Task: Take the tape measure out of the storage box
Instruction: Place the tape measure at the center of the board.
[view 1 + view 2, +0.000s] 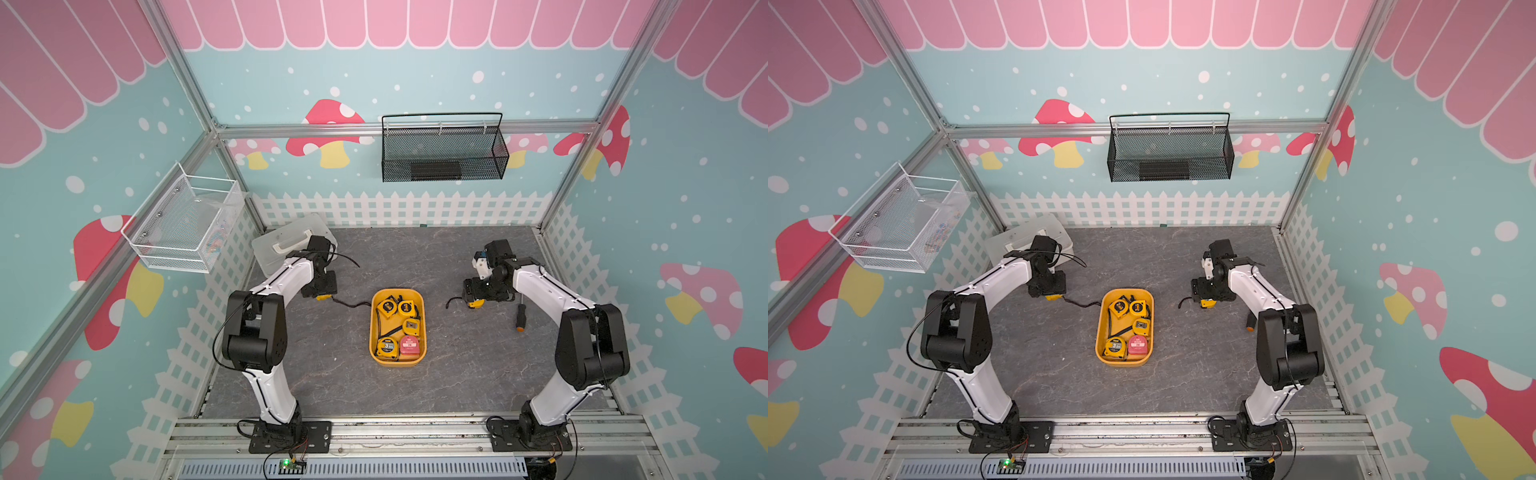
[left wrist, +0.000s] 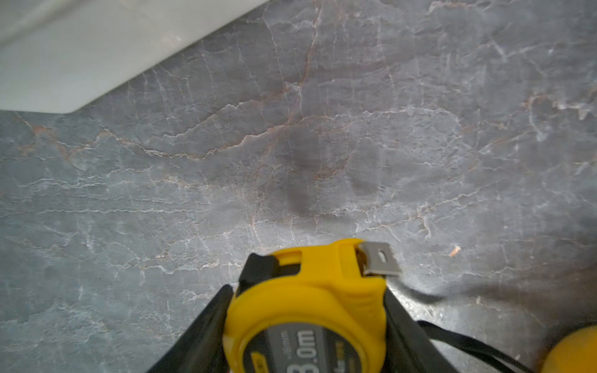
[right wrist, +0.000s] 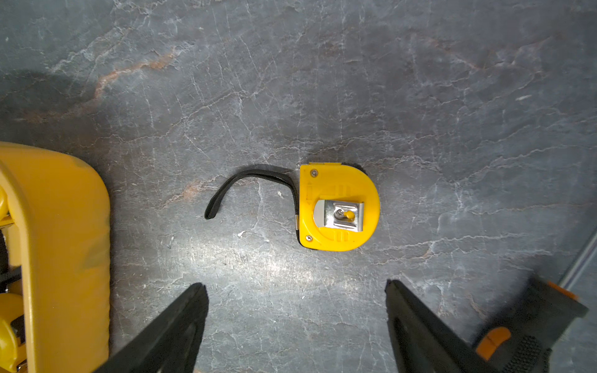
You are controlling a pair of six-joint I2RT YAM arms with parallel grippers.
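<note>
The storage box (image 1: 372, 328), a shallow yellow tray, sits mid-table in both top views and holds several tape measures, most of them yellow and one pink (image 1: 408, 345). My left gripper (image 2: 307, 290) is shut on a yellow tape measure (image 2: 310, 310), low over the table to the left of the box. Its black strap (image 1: 351, 304) trails toward the box. My right gripper (image 3: 295, 284) stands open to the right of the box, over another yellow tape measure (image 3: 337, 206). That one lies clip side up on the table and is not held.
A white-grey case with a handle (image 1: 291, 241) lies at the back left, close behind my left arm. A black and orange screwdriver (image 1: 519, 318) lies beside my right arm. A black mesh basket (image 1: 442, 153) and a white wire basket (image 1: 187, 224) hang on the walls.
</note>
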